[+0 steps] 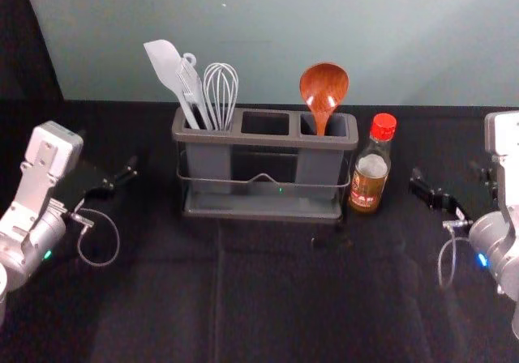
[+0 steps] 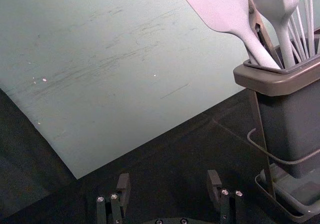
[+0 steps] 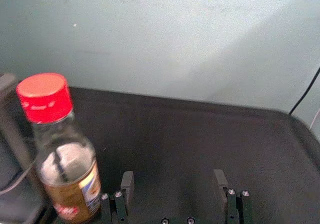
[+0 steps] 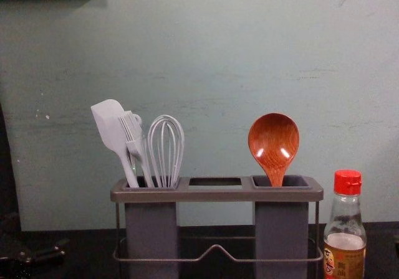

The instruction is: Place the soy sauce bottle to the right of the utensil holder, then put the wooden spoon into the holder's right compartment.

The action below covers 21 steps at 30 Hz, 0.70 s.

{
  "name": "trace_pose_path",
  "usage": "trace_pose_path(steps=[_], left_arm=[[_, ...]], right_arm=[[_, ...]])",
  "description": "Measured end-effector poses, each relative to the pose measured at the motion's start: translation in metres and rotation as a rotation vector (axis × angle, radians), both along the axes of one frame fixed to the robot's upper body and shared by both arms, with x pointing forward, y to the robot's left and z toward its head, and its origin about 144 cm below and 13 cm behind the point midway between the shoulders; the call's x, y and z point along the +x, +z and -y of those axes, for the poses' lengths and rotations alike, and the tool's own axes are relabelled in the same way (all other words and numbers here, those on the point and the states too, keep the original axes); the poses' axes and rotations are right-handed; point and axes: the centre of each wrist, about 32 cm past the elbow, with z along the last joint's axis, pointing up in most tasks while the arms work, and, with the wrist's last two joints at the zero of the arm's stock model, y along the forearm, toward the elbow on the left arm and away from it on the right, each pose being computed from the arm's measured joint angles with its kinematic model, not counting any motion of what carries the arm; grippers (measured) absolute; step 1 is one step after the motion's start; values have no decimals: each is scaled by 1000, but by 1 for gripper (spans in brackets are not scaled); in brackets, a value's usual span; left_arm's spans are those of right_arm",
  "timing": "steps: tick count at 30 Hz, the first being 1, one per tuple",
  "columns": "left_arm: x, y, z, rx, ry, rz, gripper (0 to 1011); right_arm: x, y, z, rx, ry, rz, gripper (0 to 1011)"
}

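The left gripper (image 1: 123,177) has its jaws spread wide, out to the left of the holder. The right gripper (image 1: 448,173) has its jaws spread wide too, to the right of the bottle. Next in from that one is the clear glass soy sauce bottle with a red cap (image 1: 370,172), with brown sauce in it. It stands up straight, just beside the right end of the dark gray utensil holder with a wire rail (image 1: 268,140); I can't tell if they touch. The shiny red-brown wooden spoon (image 1: 324,85) is in the holder's right compartment, with its round end up. In the left compartment are a pale flat spatula (image 1: 165,63), a pale brush (image 1: 191,86) and a pale wire whisk (image 1: 220,86). The holder sits on a black table (image 1: 284,298), and a gray-green wall (image 1: 276,39) is behind it.
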Motion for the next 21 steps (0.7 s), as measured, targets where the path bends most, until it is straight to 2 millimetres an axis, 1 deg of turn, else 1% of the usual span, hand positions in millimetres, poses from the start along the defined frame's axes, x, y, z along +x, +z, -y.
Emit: trace_pose_path(steps=[4, 5, 8, 9, 13, 21], left_arm=[[0, 0, 0, 0, 0, 0, 1005], [0, 0, 0, 0, 0, 0, 1005], [0, 0, 0, 0, 0, 0, 1005], [0, 0, 0, 0, 0, 0, 1005], [0, 0, 0, 0, 0, 0, 1005], [0, 0, 0, 0, 0, 0, 1005]], right_arm=[[7, -10, 4, -24, 10, 98, 1002], [9, -18, 7, -27, 23, 145, 1002], [13, -27, 10, -24, 49, 203, 1003], [17, -34, 12, -22, 63, 228, 1003], [29, -50, 16, -13, 92, 238, 1002], [42, -59, 16, 1, 91, 222, 1002]])
